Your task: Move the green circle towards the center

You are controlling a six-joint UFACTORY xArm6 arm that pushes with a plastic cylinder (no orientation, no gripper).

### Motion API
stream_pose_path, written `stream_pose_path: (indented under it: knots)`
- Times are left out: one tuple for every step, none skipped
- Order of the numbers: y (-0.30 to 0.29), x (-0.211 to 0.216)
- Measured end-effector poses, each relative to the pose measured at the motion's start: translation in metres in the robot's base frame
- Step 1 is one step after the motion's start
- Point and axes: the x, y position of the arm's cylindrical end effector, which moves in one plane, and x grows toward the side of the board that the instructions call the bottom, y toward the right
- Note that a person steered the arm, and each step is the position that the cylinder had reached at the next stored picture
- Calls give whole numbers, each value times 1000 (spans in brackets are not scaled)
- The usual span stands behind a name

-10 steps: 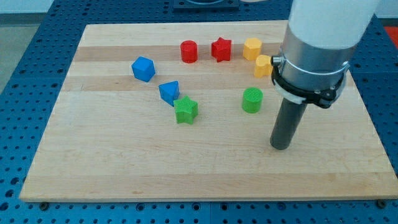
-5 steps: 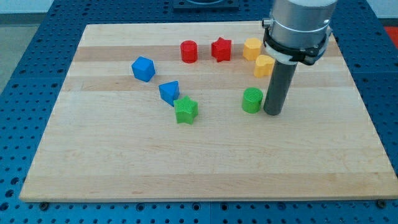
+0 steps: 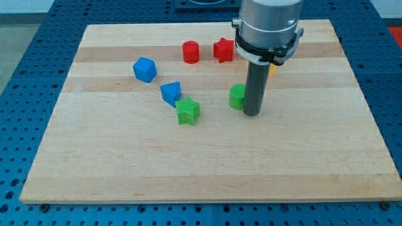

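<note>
Now leftward: green circle point(image 3: 237, 96) (tip point(image 3: 252, 113) alongside)

The rod hides part of the green circle point(image 3: 237, 96).

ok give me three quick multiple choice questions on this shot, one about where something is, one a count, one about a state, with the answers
1. Where is my tip relative to the green circle?
A. at its right side in the view
B. at its left side in the view
C. far off near the view's bottom edge

2. How many red blocks show on the board?
A. one
B. two
C. three

3. What is the state of contact between the blue block nearer the centre and the green star?
A. stacked on it
B. at opposite ends of the board
C. close beside it, corners about touching

Answers:
1. A, the rod stands against the circle's right side.
2. B, a red cylinder and a red star sit near the view's top.
3. C, the two sit corner to corner on the wood.
</note>
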Motion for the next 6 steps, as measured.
stream_pose_path:
  knots:
    - [-6,0]
    - [-10,1]
    - [-12,4]
    - [-21,4]
    - [-40,4]
    - [-52,4]
